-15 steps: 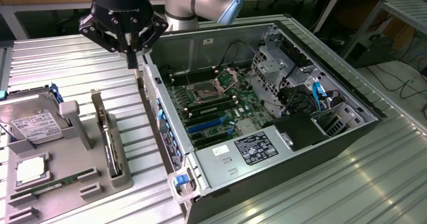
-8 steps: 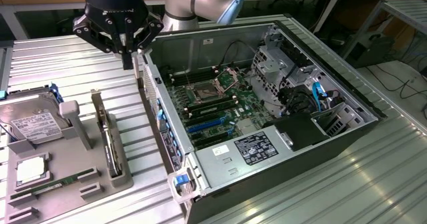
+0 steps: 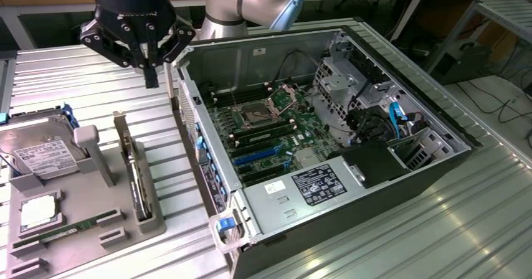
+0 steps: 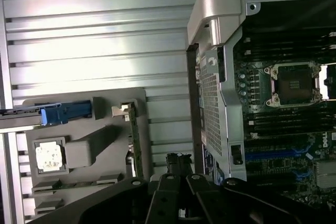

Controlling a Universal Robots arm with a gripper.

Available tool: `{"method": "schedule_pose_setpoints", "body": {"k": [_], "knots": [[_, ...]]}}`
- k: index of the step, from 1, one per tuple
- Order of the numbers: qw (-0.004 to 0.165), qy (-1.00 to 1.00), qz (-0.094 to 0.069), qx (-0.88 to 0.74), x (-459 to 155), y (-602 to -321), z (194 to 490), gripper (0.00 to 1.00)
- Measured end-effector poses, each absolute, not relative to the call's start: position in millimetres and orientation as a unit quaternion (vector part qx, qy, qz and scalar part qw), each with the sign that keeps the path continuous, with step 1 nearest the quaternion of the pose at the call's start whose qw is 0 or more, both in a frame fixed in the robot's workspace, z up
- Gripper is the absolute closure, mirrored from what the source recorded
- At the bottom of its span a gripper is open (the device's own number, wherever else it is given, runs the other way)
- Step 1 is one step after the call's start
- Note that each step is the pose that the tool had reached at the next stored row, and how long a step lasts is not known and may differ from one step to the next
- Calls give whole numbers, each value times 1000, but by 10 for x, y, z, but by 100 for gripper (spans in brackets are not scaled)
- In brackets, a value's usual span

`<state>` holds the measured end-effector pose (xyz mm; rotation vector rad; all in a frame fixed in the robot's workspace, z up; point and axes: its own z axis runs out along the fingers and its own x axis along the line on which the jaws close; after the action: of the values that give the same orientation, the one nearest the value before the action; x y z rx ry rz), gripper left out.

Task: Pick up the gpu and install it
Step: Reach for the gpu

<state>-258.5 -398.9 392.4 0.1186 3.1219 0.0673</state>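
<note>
The gpu (image 3: 133,162) stands on its long edge in a slot of the grey parts holder (image 3: 91,223), its metal bracket at the far end. In the wrist view the gpu (image 4: 135,139) shows edge-on with its silvery bracket tab nearest the ribbed table. My gripper (image 3: 151,75) hangs above the table, between the holder and the open computer case (image 3: 208,148), and is shut with nothing in it. Its dark fingertips (image 4: 178,162) sit higher than the gpu. The motherboard (image 3: 275,136) lies bare inside the case, with blue slots (image 3: 256,156) near its lower edge.
On the holder lie a hard drive (image 3: 37,151) with a white label, a processor (image 3: 37,212) and a green RAM stick (image 3: 71,228). A drive cage (image 3: 345,83) and cables (image 3: 390,120) crowd the case's far side. The ribbed metal table (image 3: 465,229) spreads around it.
</note>
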Motion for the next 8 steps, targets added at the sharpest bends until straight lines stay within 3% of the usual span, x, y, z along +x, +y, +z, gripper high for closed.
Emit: {"method": "schedule_pose_setpoints", "body": {"k": [8], "knots": [[8,999,22,38,-2671,-3989,3923,89]]}}
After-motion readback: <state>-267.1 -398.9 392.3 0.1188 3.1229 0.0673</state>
